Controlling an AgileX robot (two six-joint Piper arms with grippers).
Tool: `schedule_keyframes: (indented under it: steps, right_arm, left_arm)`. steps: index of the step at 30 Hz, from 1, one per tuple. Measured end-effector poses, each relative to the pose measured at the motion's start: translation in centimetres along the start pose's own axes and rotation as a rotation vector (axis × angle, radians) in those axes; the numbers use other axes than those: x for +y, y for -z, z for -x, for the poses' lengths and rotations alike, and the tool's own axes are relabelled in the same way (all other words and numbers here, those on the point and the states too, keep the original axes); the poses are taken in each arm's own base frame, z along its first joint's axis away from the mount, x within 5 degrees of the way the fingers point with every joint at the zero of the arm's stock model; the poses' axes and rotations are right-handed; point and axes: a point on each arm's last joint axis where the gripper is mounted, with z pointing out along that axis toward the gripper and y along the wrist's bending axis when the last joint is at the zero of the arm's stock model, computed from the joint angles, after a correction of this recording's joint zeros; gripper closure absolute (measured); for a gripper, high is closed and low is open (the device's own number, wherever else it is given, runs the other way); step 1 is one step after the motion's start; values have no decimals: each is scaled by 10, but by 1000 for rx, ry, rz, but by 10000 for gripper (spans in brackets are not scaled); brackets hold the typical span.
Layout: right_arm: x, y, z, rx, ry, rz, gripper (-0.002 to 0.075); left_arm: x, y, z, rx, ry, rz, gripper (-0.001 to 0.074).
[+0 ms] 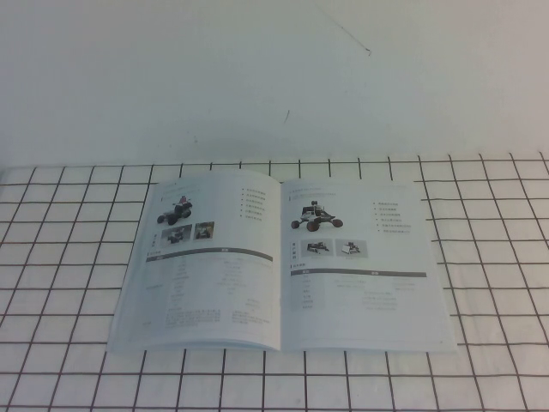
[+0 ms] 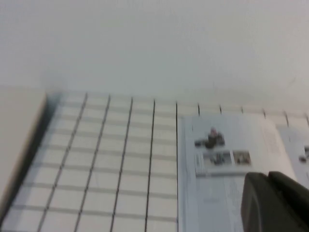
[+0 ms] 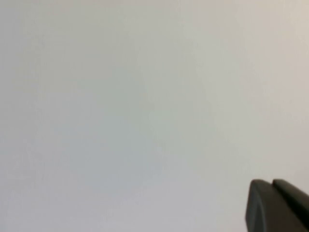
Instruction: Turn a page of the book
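The book lies open and flat on the gridded table, several squares wide. Its right-hand leaf is the page, showing a big-wheeled rover photo, two small photos and a grey bar. The left-hand leaf shows a dark robot above two small photos; it also shows in the left wrist view. Neither arm appears in the high view. My left gripper hovers shut and empty clear of the book. My right gripper is shut and empty, seen only against a plain white surface.
The white table with its black grid runs out on all sides of the book. A plain white wall stands behind it. The table's left edge shows in the left wrist view.
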Motion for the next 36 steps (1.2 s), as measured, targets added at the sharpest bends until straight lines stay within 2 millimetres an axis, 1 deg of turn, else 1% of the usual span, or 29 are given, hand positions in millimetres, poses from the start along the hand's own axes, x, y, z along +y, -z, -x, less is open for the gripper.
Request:
schedule_keyframes:
  steps: [3,6,9,11,15,18,22,26,29,32,36]
  right_arm:
    - [3,-22,-20,182,61,-18,728]
    - [9,-36,-32,271,104,0,728]
    - [14,-43,-41,340,101,20,728]
    - [17,-45,-49,423,85,28,728]
    - [23,-50,-75,676,149,77,728]
    - [31,-55,-96,865,196,160,728]
    - [44,-66,-118,1034,207,292,728]
    - [57,-79,-135,1110,204,416,728]
    - [67,-89,-146,1117,197,508,728]
    - [76,-101,-156,1110,158,564,728]
    - [83,-118,-174,1117,132,599,728]
  left_arm:
    - [-3,-25,-10,172,24,-4,738]
    - [-5,-47,-15,268,14,7,738]
    - [-5,-64,-17,296,1,10,738]
    - [-7,-75,-16,286,16,-2,738]
    - [-12,-96,-12,267,65,-30,738]
    - [-21,-116,-14,350,36,-66,738]
    - [-48,-143,-17,482,-135,-198,738]
    - [-77,-175,-14,585,-222,-284,738]
    - [-97,-197,-13,624,-255,-321,738]
    - [-117,-215,-20,657,-276,-358,738]
    - [-132,-238,-32,690,-251,-392,738]
